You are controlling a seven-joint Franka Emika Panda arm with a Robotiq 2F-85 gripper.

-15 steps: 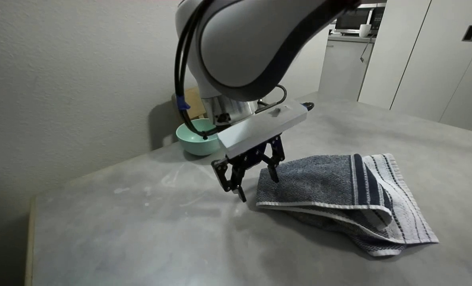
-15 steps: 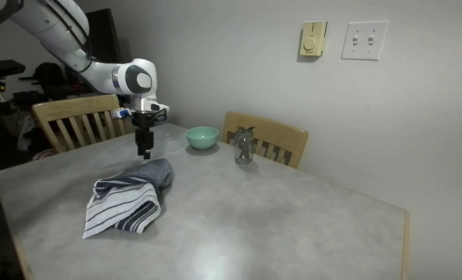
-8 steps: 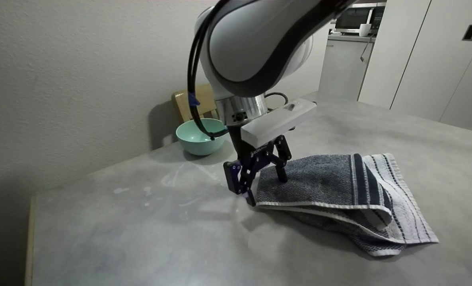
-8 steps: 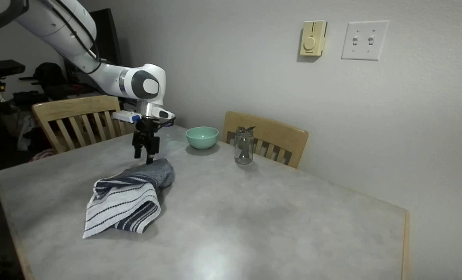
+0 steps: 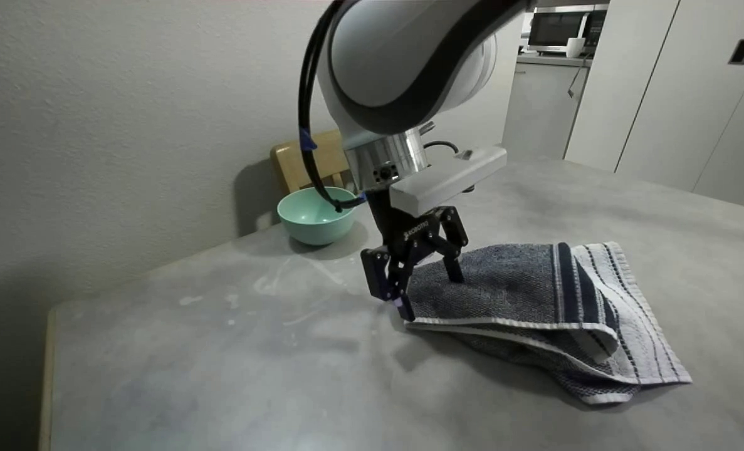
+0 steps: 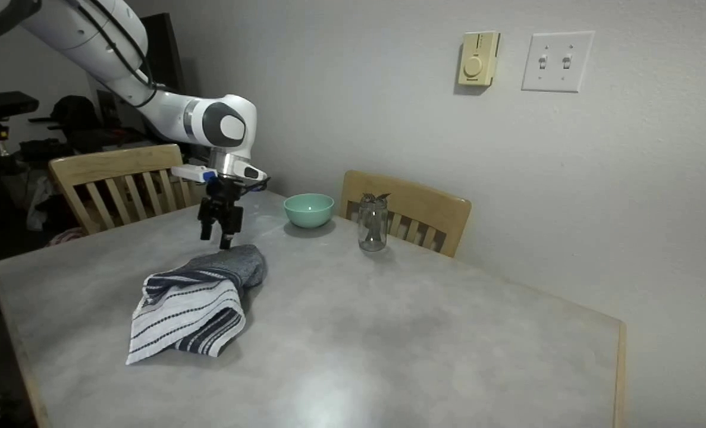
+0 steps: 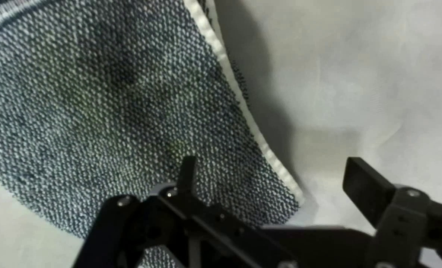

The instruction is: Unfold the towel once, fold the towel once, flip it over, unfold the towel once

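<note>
Blue-grey terry towel with white edging [image 7: 131, 104], one — I see its hemmed corner [image 7: 278, 203] under the gap between my jaws — spread, empty.

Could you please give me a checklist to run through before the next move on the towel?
1. Jaws open: ok, spread apart.
2. Corner of the towel lined up: ok, it shows between the jaws in the wrist view.
3. Jaws low enough to grip: cannot tell, contact is unclear.
4. Towel flat: not ok, folded over itself, rumpled.
5. Bowl clear: ok, apart from towel and jaws.
6. Jar clear: ok, upright, apart from the bowl.
</note>
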